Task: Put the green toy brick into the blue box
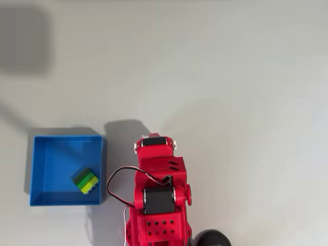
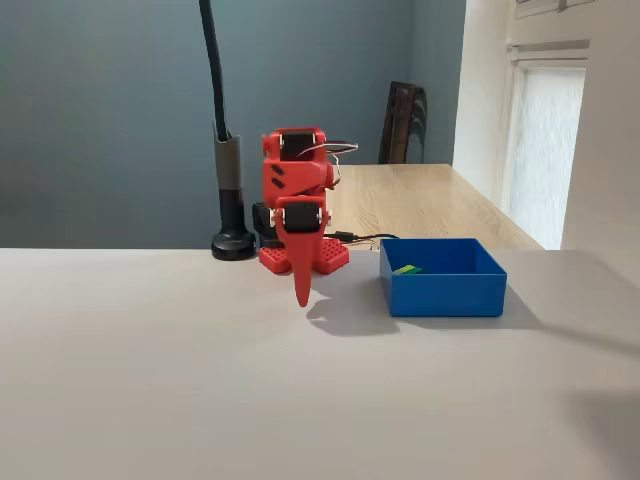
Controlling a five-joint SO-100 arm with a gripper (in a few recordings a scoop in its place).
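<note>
The small lime-and-dark-green studded plastic toy brick already lay inside the square, shallow bright-blue plastic box. The red pincer hung together, empty, beside it; a careless swing could knock the box along the counter.

No text, label, brand, number or sign can be read on anything in either view.

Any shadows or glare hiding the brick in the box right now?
Overhead view: even light, no glare; the green toy brick reads clearly in the blue box, arm shadow falls beside it. Fixed view: window light from the right, soft shadows; box wall hides most of the brick.
</note>
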